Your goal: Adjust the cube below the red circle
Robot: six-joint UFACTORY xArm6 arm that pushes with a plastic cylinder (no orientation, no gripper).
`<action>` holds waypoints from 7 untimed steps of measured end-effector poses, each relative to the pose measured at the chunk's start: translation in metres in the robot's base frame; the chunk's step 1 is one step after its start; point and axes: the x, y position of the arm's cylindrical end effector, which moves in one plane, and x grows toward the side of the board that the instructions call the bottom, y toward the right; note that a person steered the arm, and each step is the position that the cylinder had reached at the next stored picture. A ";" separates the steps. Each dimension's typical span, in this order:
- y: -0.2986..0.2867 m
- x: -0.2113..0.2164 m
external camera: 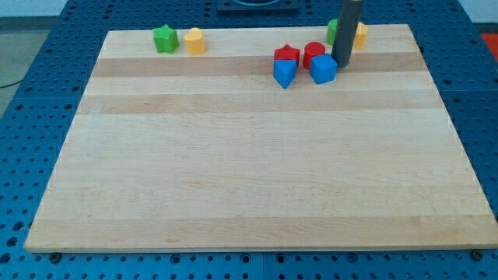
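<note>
Pale wooden board in striped light and slightly darker planks, sitting on a blue perforated table. Green star block beside a yellow block. Red star block, red circle block, and two bright blue ones: blue block and blue cube. Dark grey rod, my tip; green and yellow peek behind it

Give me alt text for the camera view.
My tip touches the blue cube on its right, below the red circle. Left: red star, another blue block. Far left: green star, yellow block.
</note>
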 end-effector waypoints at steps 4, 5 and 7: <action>-0.006 0.017; -0.006 0.017; -0.011 0.014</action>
